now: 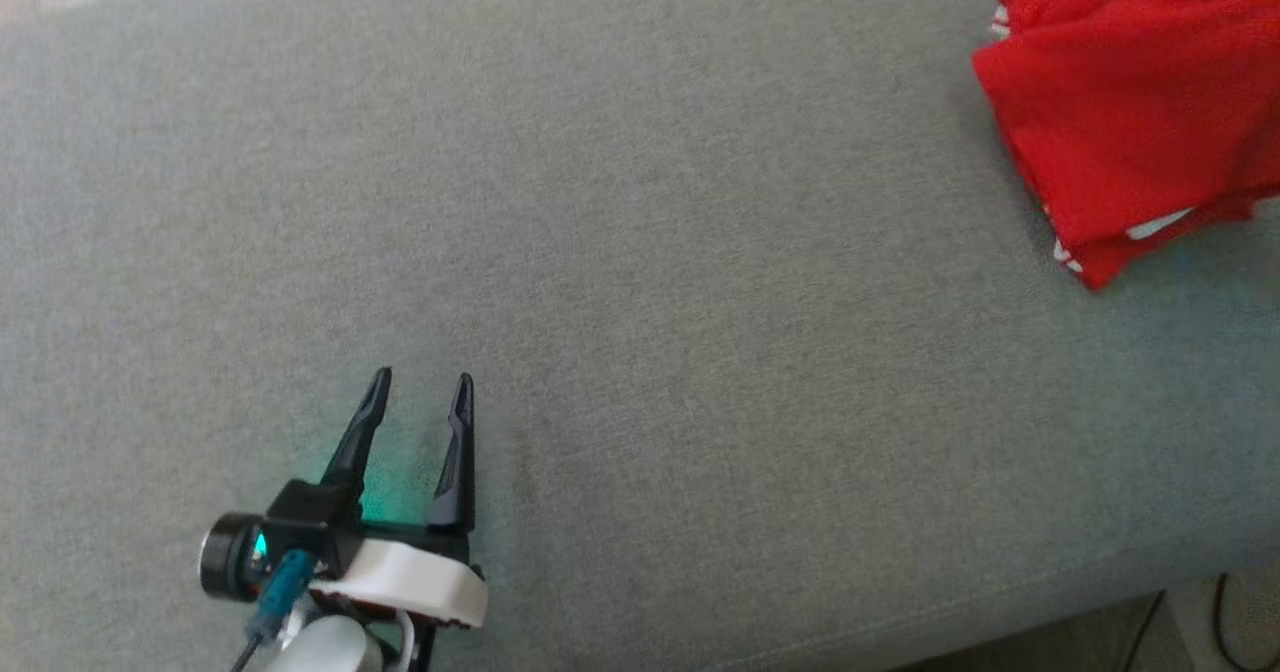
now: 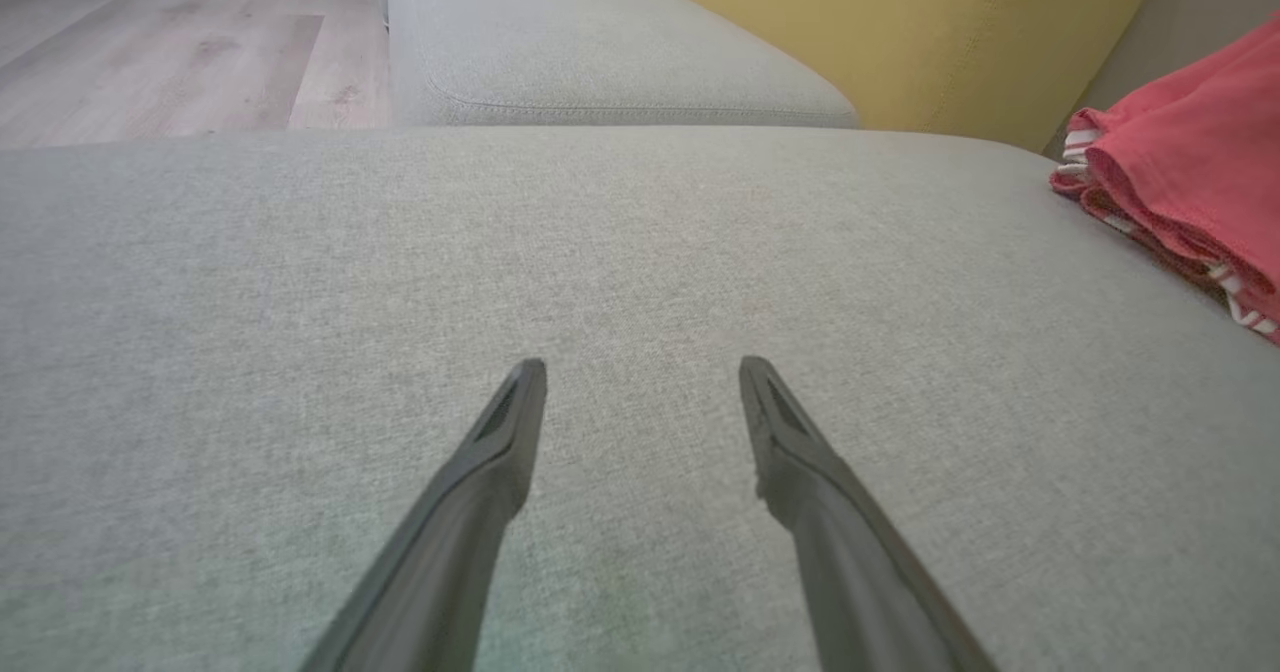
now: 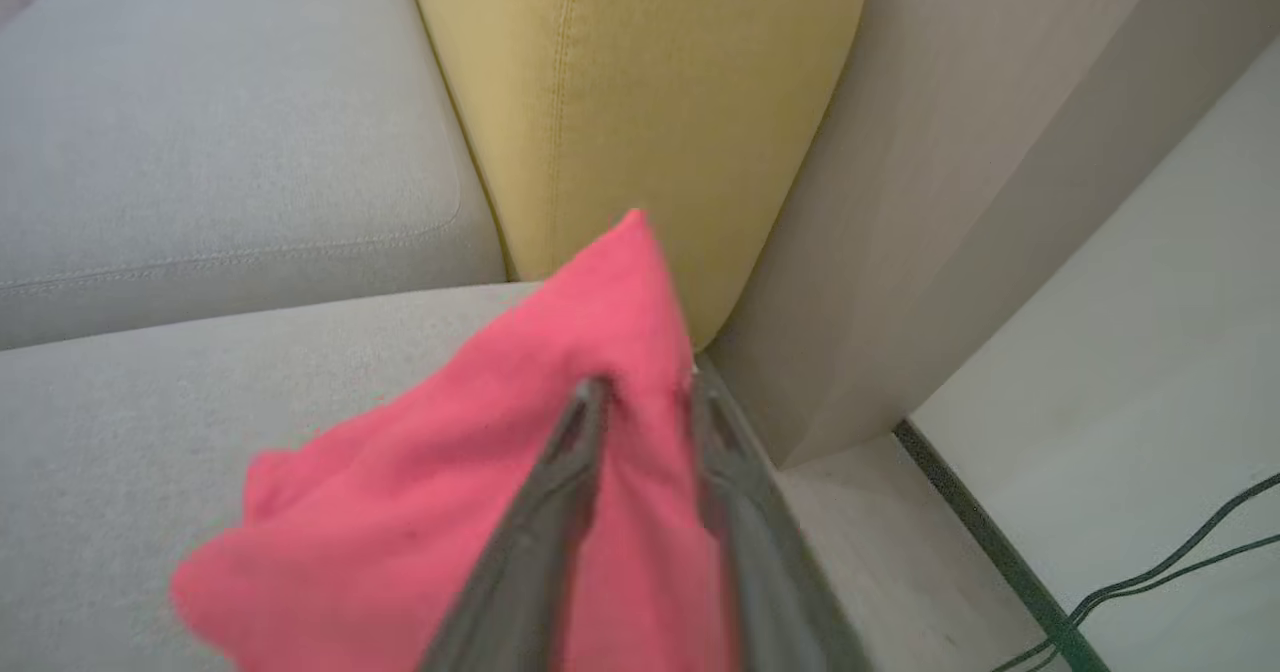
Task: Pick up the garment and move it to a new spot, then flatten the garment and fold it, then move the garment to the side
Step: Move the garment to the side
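Head view. Left gripper (image 1: 421,380): low over the grey seat (image 1: 700,302), its two dark fingers spread and the tips pointing up the frame. A green glow falls on the fabric at its base. Garment (image 1: 1130,102): red with white-striped trim, bunched in layers. It is well apart from the left gripper, far ahead and to its right, and runs off the frame edge.

Left wrist view. Fingers stand wide apart above the seat. The garment lies far right of the tips and ahead of them, at the seat's end. Beyond the tips is a second grey cushion (image 2: 580,52), with a yellow cushion (image 2: 900,22) to its right and wood floor (image 2: 150,42) to its left.

Right wrist view. Right gripper (image 3: 648,384): fingers partly open, with red cloth between them. The garment spreads below and left of the fingers, and one corner peaks just past the tips. Whether its lower part rests on the seat or hangs clear cannot be told. The yellow cushion stands straight ahead of the tips, with a pale panel (image 3: 930,202) to the right. Dark cables (image 3: 1150,582) lie far right of the fingers.
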Available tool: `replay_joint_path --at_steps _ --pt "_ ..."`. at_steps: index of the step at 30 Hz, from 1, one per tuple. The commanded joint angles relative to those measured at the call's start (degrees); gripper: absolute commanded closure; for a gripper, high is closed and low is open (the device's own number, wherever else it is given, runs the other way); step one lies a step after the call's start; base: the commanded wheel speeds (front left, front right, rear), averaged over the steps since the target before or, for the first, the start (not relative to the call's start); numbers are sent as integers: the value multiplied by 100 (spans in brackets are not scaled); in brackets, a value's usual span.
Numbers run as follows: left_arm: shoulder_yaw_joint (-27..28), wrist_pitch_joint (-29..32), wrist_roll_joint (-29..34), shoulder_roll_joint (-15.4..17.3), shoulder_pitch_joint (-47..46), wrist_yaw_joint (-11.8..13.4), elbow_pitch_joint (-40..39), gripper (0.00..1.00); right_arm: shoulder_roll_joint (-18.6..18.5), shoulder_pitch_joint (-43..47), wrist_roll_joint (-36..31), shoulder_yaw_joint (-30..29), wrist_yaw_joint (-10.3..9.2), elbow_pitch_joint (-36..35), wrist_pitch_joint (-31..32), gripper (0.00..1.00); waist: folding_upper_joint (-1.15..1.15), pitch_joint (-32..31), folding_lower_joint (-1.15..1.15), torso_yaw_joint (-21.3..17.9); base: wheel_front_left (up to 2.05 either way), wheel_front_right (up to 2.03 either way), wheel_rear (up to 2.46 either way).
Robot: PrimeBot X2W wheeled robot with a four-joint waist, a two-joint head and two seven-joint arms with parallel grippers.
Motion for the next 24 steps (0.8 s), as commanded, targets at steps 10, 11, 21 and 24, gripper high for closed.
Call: replay_joint_path --at_steps 10,11,21,24 --pt "130 100 81 211 -260 118 -322 0 380 -150 -376 -140 37 338 -787 0 0 194 0 43 0 0 0" --pt "131 105 77 213 -262 123 -322 0 398 -153 -366 -75 37 345 -826 0 0 176 0 33 0 0 0" --pt "255 -63 -101 108 -236 110 -215 0 616 5 -231 627 37 -99 -1623 0 0 -455 0 176 0 0 0" --pt "336 -115 -180 86 -177 127 -171 0 728 176 -205 776 37 -242 -1763 0 0 -659 0 253 0 0 0"
